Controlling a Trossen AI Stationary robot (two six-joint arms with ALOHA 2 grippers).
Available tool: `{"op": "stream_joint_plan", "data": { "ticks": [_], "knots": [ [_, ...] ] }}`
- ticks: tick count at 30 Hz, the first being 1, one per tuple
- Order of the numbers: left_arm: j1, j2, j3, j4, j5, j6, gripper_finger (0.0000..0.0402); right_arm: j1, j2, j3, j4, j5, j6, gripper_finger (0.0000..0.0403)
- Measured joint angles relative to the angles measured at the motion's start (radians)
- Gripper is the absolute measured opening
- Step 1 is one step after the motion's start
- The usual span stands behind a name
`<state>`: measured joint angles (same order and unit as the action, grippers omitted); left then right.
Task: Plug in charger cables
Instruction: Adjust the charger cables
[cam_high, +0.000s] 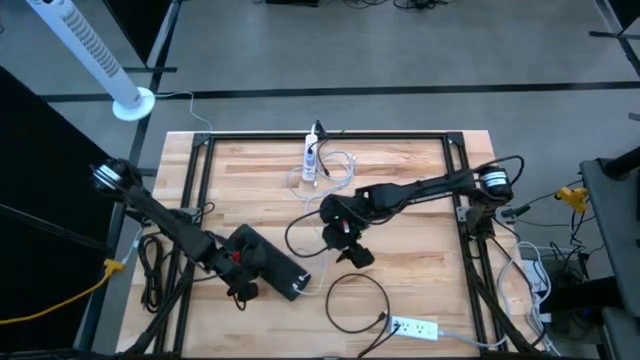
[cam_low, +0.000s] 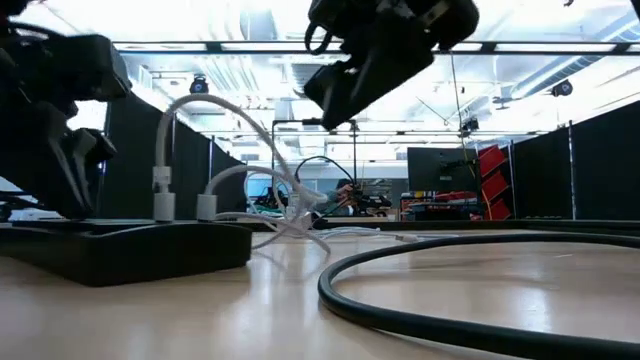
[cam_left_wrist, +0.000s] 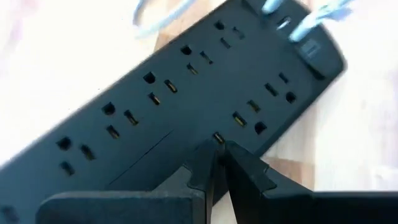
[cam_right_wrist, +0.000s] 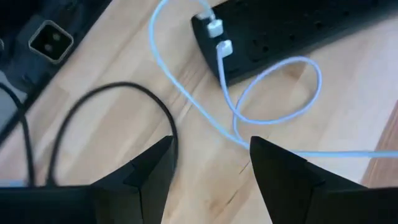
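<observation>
Inspecting cables: two white cables (cam_right_wrist: 219, 53) stand plugged at the end of the black strip (cam_high: 262, 258), lower centre-left of the high view; their slack loops toward frame centre.
Loose cable: black cable (cam_high: 357, 300) lies in a ring at lower centre of the high view, apart from both grippers; its plug end cannot be made out with certainty.
Far cables: more white cable (cam_high: 335, 165) lies coiled beside the white strip (cam_high: 310, 158) at upper centre.
Second white strip: small strip (cam_high: 415, 326) at lower right of centre, just beside the black ring.
Right gripper (cam_high: 345, 240): hangs above the board at centre, fingers spread wide, holding nothing; the wrist view shows white loop and black cable beneath and ahead of it.
Left gripper (cam_left_wrist: 217, 165): fingers closed together, nothing visible between them, tips at the black strip's near edge.
Key relation: black ring lies toward the lower edge from the right gripper, which is judged the nearer arm; black strip's long axis runs diagonally, upper left to lower right.
Table (cam_high: 420, 200): wooden top, dark frame around it.
</observation>
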<state>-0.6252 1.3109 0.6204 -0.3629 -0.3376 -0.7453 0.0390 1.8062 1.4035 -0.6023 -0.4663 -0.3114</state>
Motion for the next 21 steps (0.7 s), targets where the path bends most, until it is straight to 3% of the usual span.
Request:
{"op": "stream_joint_plan", "data": {
  "ticks": [4,10,13,21],
  "knots": [
    [0.001,-0.013,0.097,-0.097,-0.092,0.105,0.0026,0.000,-0.007,0.001,0.009,-0.002,0.117,0.0189],
    [0.010,-0.016,0.202,-0.074,-0.146,0.231,0.0027,0.010,-0.004,-0.004,-0.003,-0.001,0.256,0.0181],
    [0.011,-0.016,0.221,0.001,-0.147,0.311,0.0027,0.033,-0.003,-0.006,-0.017,-0.001,0.262,0.0174],
    [0.015,-0.014,0.219,0.239,-0.120,0.701,0.0027,0.121,-0.003,-0.007,-0.015,0.000,0.407,0.0150]
  ]
}}
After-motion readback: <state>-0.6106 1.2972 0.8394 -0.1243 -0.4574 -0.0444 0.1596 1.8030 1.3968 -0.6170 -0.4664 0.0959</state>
